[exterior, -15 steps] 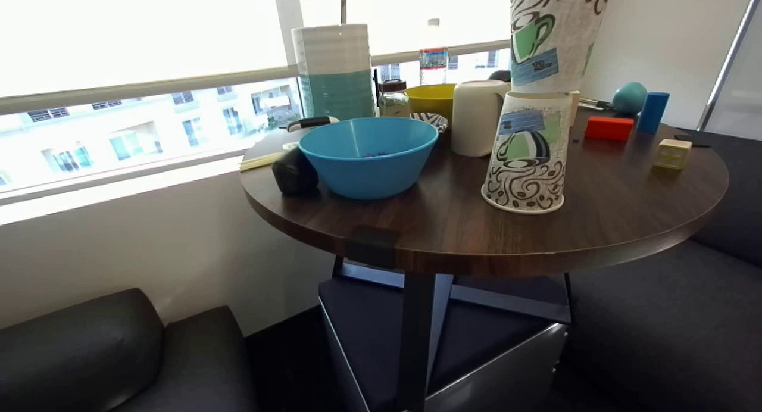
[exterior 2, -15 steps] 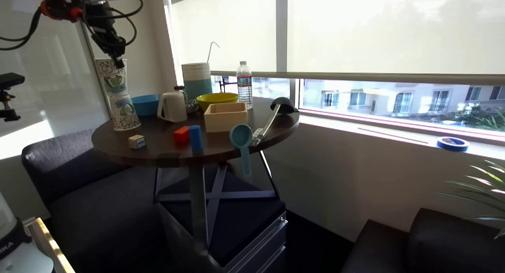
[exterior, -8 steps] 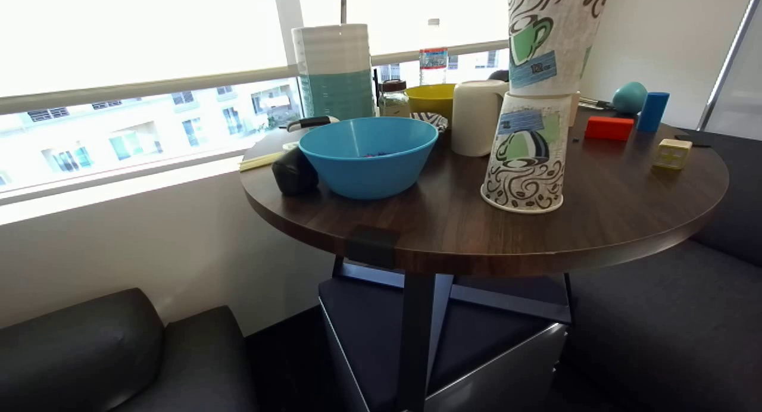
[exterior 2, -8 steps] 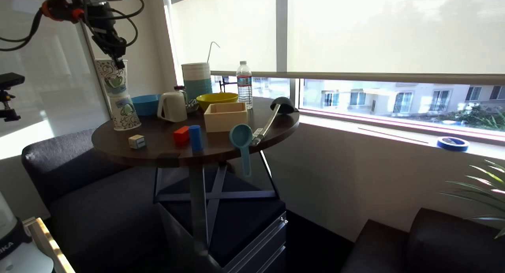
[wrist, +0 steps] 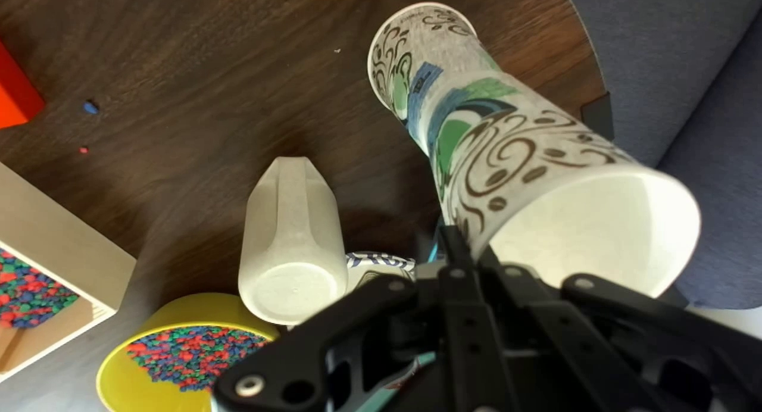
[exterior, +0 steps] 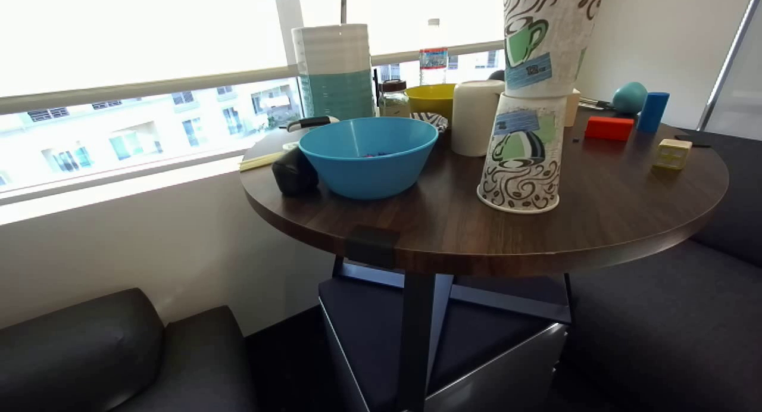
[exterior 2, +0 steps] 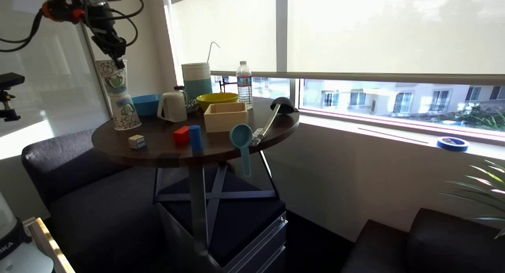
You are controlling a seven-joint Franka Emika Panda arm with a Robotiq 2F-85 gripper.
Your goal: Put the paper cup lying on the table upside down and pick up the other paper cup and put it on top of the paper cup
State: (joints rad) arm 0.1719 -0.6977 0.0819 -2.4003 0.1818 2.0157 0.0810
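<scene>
Counting from the largest: one white-and-teal container [exterior: 334, 72], two plain bowls, a blue bowl [exterior: 369, 174] and a yellow bowl [exterior: 427, 102], one wooden box [exterior 2: 225, 123], one white mug [exterior: 476, 123], two paper cups, an upper paper cup [exterior: 543, 40] and a lower paper cup [exterior: 524, 153], one water bottle [exterior 2: 244, 85], one ladle [exterior 2: 282, 104], one teal scoop [exterior 2: 241, 137], one blue cylinder [exterior: 653, 112], one red block [exterior: 608, 128] and one small cube [exterior: 673, 155]. In an exterior view, a window [exterior 2: 394, 97] partly covered by a blind [exterior 2: 375, 32] spans 12 to 3 o'clock from the round, dark wood surface [exterior 2: 159, 137], a dark grey sofa [exterior 2: 90, 186] sits at 8 o'clock, and a cabinet [exterior 2: 244, 225] stands beneath, between 5 and 6 o'clock. On that surface the lower paper cup stands mouth down, and the upper paper cup is mouth up above it, base meeting base. In the wrist view the fingers [wrist: 456, 251] stand almost together, pinching the upper paper cup at its rim, one outside the wall, one inside; that cup extends from them toward 12 o'clock, with the lower paper cup beyond it, near 12.
</scene>
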